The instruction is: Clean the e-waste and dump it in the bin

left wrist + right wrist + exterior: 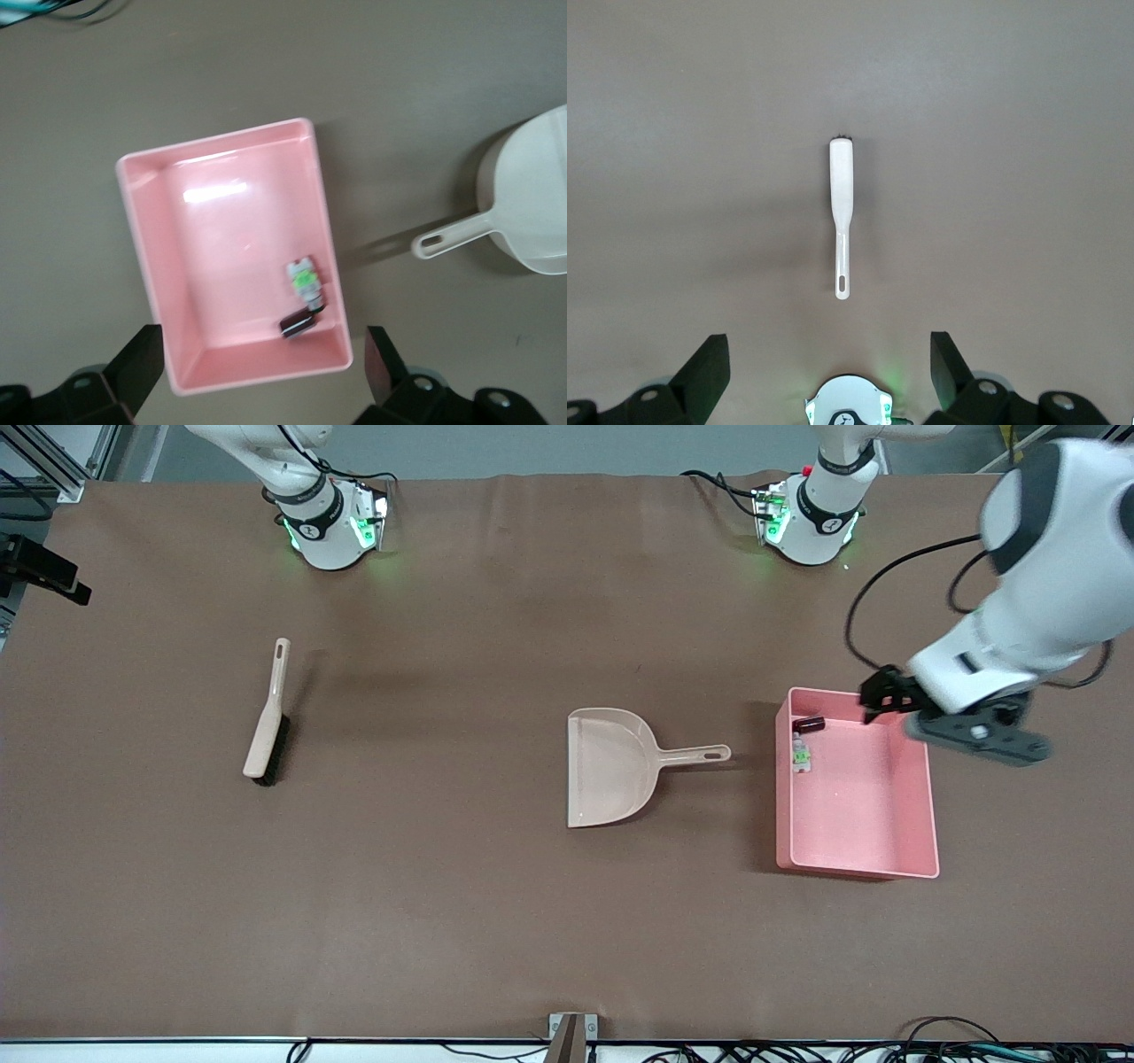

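With both e-waste (802, 753) parts lying in the bin (921, 815), the left claw (886, 698), wide open and empty over its twelve-o'clock rim, should lift straight clear; the right claw (830, 354), open and empty, waits over the brush (266, 717).

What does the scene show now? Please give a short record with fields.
e-waste: white-grey part and black block, both in the bin
bin: pink tub, toward the left arm's end
dustpan: empty, beside the bin
brush: toward the right arm's end
left gripper: open, over the bin
right gripper: open, above the brush

Both grippers, left (886, 701) and right (830, 367), apparently gape empty.
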Robot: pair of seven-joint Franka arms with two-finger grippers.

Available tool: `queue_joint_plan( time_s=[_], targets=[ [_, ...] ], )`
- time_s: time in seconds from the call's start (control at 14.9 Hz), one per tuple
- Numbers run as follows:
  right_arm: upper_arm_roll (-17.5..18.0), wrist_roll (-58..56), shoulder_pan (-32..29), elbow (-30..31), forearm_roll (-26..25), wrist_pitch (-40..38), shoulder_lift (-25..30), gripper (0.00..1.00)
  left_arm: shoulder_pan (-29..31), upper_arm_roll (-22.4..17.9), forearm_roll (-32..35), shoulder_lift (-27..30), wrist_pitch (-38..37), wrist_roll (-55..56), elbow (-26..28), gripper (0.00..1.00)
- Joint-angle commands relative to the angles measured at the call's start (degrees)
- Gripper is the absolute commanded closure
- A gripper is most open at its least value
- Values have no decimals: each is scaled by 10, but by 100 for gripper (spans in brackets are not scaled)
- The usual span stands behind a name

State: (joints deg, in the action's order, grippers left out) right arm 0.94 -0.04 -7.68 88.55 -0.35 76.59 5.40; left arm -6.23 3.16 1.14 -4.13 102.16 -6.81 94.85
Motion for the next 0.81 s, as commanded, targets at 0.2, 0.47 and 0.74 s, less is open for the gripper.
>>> queue_joint_plan(
  time_s=[0.2, 0.47, 0.74],
  targets=[
    [-1, 0, -3, 36, -5, 19, 18, 0, 17, -24, -8, 82, -76, 42, 27, 0],
    [1, 0, 7, 55, 0, 41, 21, 0, 24, -24, -9, 121, -85, 58, 58, 0],
    [-1, 0, 6, 63, 7, 39, 22, 0, 25, -23, -9, 122, -91, 56, 53, 0]
  ],
)
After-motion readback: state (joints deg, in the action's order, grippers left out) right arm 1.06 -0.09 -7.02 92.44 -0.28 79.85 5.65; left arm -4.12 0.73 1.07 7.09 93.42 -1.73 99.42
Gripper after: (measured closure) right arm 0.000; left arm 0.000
